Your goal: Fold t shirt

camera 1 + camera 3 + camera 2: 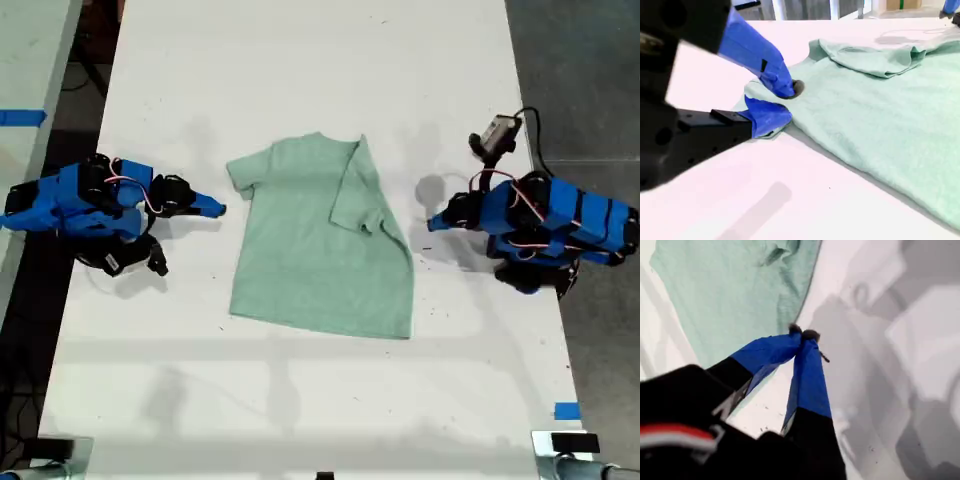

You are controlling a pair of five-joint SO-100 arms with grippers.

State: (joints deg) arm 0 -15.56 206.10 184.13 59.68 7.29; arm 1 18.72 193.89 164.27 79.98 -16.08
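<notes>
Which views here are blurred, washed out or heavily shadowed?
Exterior view: sharp, evenly lit, soft arm shadows on the white table beside the t shirt. First wrist view: blurry, with large grey shadows past my first gripper. Second wrist view: table overexposed, near-white; my second gripper is reasonably sharp.

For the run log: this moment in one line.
t shirt: flat, one side folded in | my first hand: shut, beside folded edge | my second hand: open at unfolded sleeve

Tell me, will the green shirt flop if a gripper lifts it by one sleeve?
Probably yes. The pale mint-green cloth t-shirt lies flat with one side already folded over and creased, so it looks soft and floppy. It would likely drape and drag across the white table, not slide whole.
</notes>
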